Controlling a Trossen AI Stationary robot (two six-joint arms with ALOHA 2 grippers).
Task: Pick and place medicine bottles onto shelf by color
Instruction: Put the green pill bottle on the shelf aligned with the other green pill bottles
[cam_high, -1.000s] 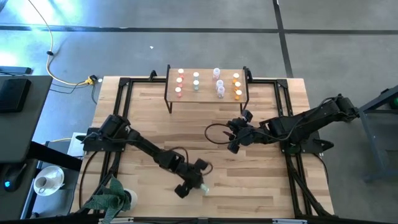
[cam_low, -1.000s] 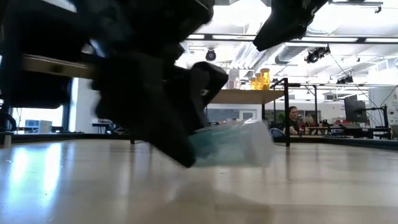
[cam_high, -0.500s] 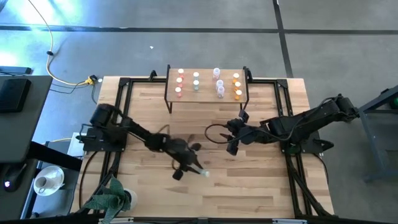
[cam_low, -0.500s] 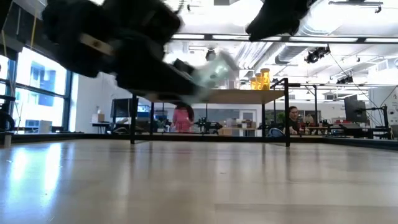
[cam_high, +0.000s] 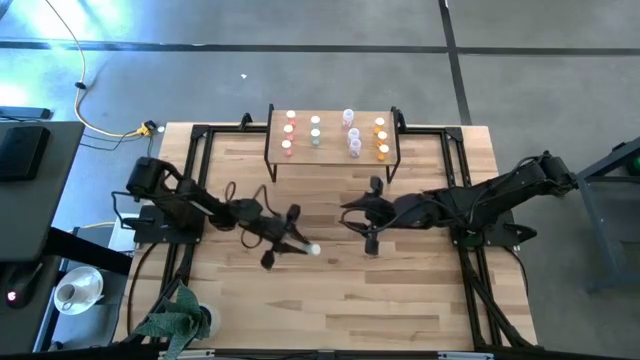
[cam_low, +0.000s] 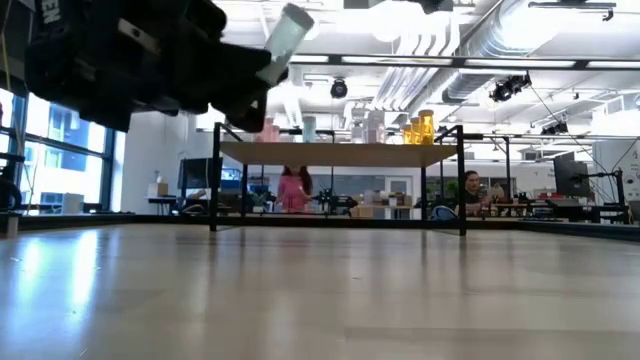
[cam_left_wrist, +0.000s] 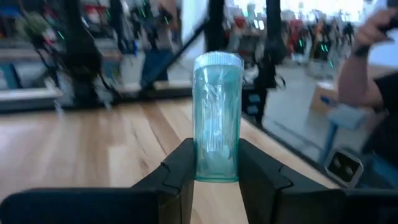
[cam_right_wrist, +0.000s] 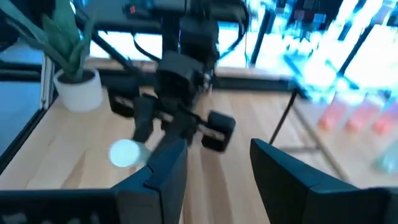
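Both arms are black all over, built of chunky jointed links. The left arm (cam_high: 200, 207) rises from a boxy black base at the table's left edge, and a thin dark cable loops loose beside its forearm. The right arm (cam_high: 480, 200) has the same build, with a similar cable curling near its wrist. Each ends in two flat, wedge-shaped matte black fingers (cam_left_wrist: 180, 171), squared at the tips. The left arm's housing bears white lettering.

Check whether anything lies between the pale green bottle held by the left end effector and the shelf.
Nothing visible does. The left end effector holds the pale green bottle above bare tabletop, in front of the shelf. The right end effector hangs off to the side, open and empty, not on that line.
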